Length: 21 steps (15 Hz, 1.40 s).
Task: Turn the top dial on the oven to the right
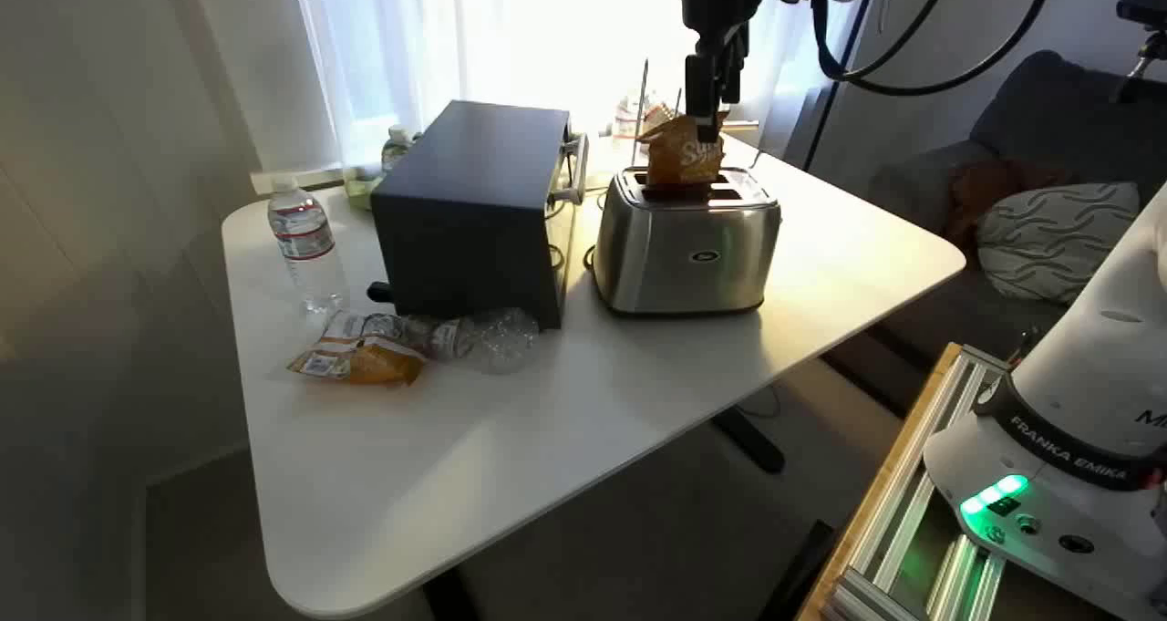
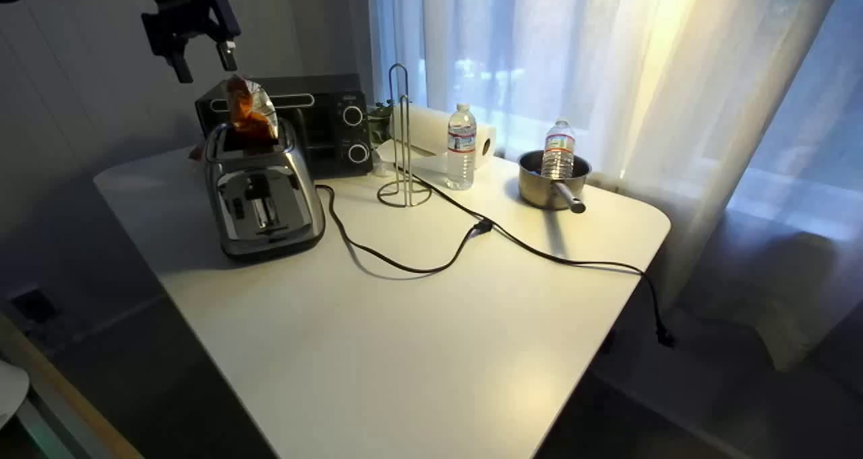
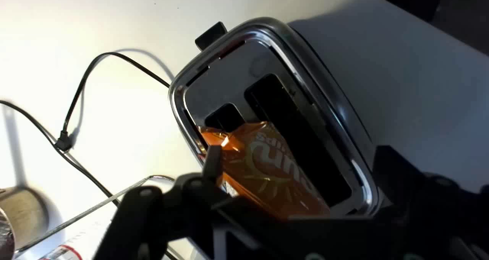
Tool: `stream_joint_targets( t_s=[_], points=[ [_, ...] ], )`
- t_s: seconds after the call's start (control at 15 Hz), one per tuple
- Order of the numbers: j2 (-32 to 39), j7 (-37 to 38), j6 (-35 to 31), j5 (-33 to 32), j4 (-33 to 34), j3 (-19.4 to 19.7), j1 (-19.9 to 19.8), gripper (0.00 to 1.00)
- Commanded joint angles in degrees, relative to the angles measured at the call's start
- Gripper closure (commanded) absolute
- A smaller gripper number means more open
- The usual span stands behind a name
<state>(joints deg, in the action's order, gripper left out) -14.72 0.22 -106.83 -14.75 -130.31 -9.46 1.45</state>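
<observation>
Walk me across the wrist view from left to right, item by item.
Metal pan (cut off at the edge) → black cord plug → toaster lever → long dark toaster slot → rightmost gripper finger. Left out: the orange bag, which spans lever and slot.

Daylight pours towards me through sheer curtains (image 1: 529, 46), bleaching them white in an exterior view; a window (image 2: 795, 162) shows bluish through the weave; the grey walls (image 1: 100, 238) are dim against that glare, grooved in places; my white counter (image 1: 410, 475) has rounded corners and dark legs (image 1: 752, 440), its top partly tinted warm yellow in both exterior views; under it I see the floor (image 1: 593, 557) in shadow; beyond the counter stands a dark grey sofa (image 1: 1048, 119) with a pale, wavy-lined cushion (image 1: 1058, 238) and a rust-brown cloth (image 1: 971, 192) just beside it; in my wrist view the counter runs from bright white into bluish shade.
</observation>
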Motion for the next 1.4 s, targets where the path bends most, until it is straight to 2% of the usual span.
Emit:
stream_joint_targets(
  t_s=[0.0, 0.4, 0.6, 0.93, 1.33],
  points=[
    [0.09, 0.26, 0.19, -0.28, 0.11, 1.20, 1.32, 0.00],
    [0.09, 0.26, 0.19, -0.28, 0.11, 1.20, 1.32, 0.00],
    [3.25, 2.63, -3.56, -0.57, 4.43, 2.31, 0.29, 0.00],
    [9.30, 1.63, -5.93, 0.32, 13.48, 4.82, -0.22, 0.00],
    [17.85, -1.01, -16.69, -1.03, 18.80, 7.54, -0.91, 0.00]
  ],
)
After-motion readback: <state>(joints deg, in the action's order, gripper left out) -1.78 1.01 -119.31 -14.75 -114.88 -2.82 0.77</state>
